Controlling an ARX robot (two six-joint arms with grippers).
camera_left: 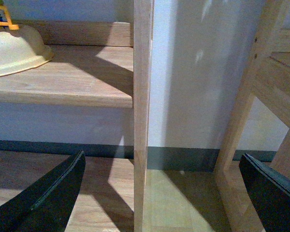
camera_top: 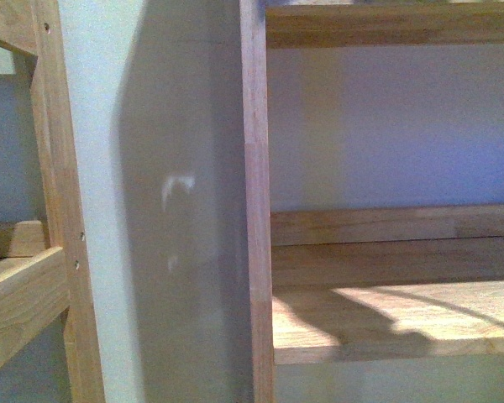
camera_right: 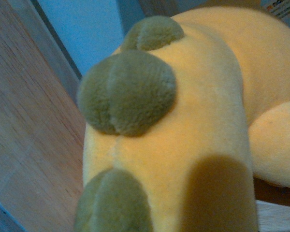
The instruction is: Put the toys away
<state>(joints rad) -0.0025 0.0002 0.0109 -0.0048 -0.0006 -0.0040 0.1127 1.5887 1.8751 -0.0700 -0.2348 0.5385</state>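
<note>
The plush animal fills the right wrist view. It is fuzzy orange-yellow fabric with rounded olive-tan pads on it. My right gripper is shut on it, and the plush hides its fingers. A wooden board lies beside the toy. In the left wrist view my left gripper is open, its dark fingers wide apart, with nothing between them. It faces a wooden upright of a shelf unit. Neither arm nor the plush shows in the front view.
A cream bowl rests on a low shelf board. A second wooden frame stands close to the upright, with wall and dark baseboard between them. The front view has a shelf board, a post and another frame.
</note>
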